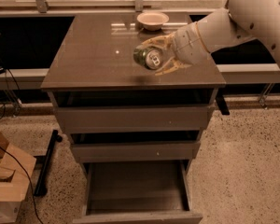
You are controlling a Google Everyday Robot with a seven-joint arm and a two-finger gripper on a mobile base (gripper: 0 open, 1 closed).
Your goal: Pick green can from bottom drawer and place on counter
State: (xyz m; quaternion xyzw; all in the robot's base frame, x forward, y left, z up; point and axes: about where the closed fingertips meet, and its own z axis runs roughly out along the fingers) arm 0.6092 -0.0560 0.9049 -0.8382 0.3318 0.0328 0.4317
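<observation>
Camera view has the fingers (159,41) clamped from above and below on the green can (147,57), which lies sideways in the grasp with its silver top turned toward the camera. So the gripper (150,59) hovers over the right near part of the table (93,55), the can clear of the surface with a faint shadow beneath it. Behind the gripper the pale arm (252,13) reaches in from the far right, and a bowl (152,20) sits well apart at the far edge. Below, the bottom drawer (137,216) stands pulled out and holds nothing visible. My judgement is that the main risk is the can's pose: let go on its side, it would likely roll, and the near edge is close enough for it to drop to the drawer or floor. A tilted set-down could also tip it, and the smooth round wall could slip in the grasp
</observation>
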